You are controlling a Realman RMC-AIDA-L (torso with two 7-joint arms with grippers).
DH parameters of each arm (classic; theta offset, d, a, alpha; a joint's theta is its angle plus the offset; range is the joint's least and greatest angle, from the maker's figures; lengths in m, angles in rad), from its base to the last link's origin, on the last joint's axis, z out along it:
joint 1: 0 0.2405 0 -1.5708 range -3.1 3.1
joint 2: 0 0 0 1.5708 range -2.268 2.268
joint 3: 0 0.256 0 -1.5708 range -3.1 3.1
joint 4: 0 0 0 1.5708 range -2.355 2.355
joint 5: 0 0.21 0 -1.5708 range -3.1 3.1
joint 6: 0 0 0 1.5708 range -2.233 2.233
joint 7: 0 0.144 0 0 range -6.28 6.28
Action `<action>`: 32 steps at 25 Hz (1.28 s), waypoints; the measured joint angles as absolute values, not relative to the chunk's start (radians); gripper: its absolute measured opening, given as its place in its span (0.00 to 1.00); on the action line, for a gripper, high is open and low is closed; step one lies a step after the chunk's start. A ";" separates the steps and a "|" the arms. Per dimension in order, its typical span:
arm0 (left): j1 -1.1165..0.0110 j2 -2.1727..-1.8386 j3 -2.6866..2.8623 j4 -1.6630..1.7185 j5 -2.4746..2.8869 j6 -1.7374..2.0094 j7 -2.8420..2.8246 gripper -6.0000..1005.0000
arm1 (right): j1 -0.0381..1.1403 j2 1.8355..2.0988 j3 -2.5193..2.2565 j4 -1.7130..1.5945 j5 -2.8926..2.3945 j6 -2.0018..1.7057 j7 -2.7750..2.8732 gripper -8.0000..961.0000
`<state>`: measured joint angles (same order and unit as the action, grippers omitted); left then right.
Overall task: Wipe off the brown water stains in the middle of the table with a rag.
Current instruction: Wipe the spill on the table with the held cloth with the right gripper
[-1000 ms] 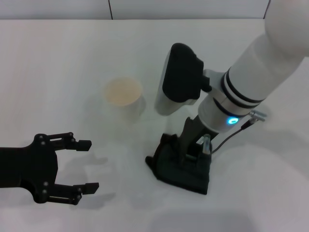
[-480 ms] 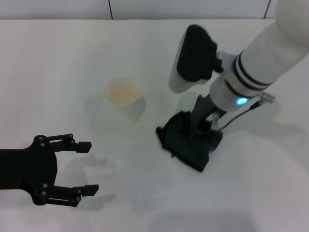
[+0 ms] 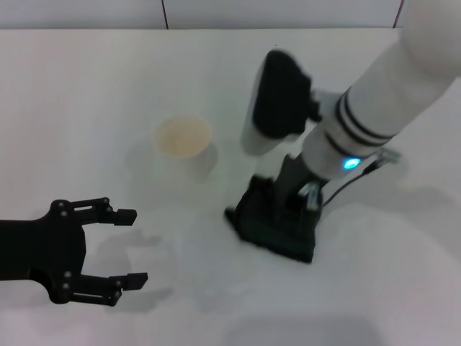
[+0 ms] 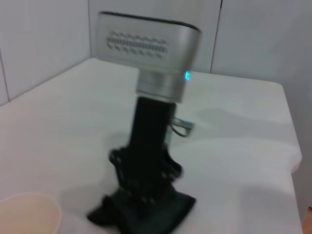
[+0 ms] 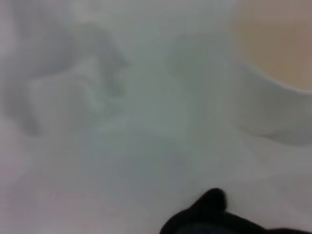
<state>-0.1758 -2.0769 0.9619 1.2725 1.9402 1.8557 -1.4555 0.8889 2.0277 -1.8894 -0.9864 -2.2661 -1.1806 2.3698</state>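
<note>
Right gripper (image 3: 292,205) down on the rag (image 3: 275,228), fingers pinching it against the table (image 3: 94,94); rag dark, rumpled, lying flat near table centre, just right of the paper cup (image 3: 185,147) but apart from it; same pairing seen from left wrist cam: rag (image 4: 146,212) bunched under right gripper (image 4: 146,187), cup rim (image 4: 29,214) at the edge, white table (image 4: 243,161) around; right wrist cam showed only a dark bit of rag (image 5: 214,219), cup wall (image 5: 273,102) and pale table (image 5: 97,146). Brown stain not visible anywhere; couldn't tell whether under the rag. Left gripper (image 3: 124,246) hovered over the near-left part of table, fingers spread wide, holding nothing, well apart from cup and rag. Cup upright, pale cream inside, open end up. Blue-green light lit on right wrist (image 3: 350,163).
</note>
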 joint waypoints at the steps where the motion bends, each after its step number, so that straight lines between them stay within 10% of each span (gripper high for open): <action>1: -0.176 -2.077 0.961 1.272 1.940 1.855 -1.456 0.87 | 0.889 2.028 -1.889 -0.986 -2.266 -1.181 2.370 0.08; 20: -0.174 -2.077 0.954 1.272 1.918 1.850 -1.454 0.87 | 0.902 2.013 -1.810 -0.913 -2.237 -1.129 2.293 0.09; 32: -0.174 -2.075 0.922 1.262 1.902 1.850 -1.445 0.87 | 0.692 2.008 -1.543 -1.117 -2.389 -1.328 2.130 0.10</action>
<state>-0.1740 -2.0754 0.9217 1.2624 1.9023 1.8505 -1.4449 0.6923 2.0083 -1.5432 -1.1174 -2.3891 -1.3278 2.1300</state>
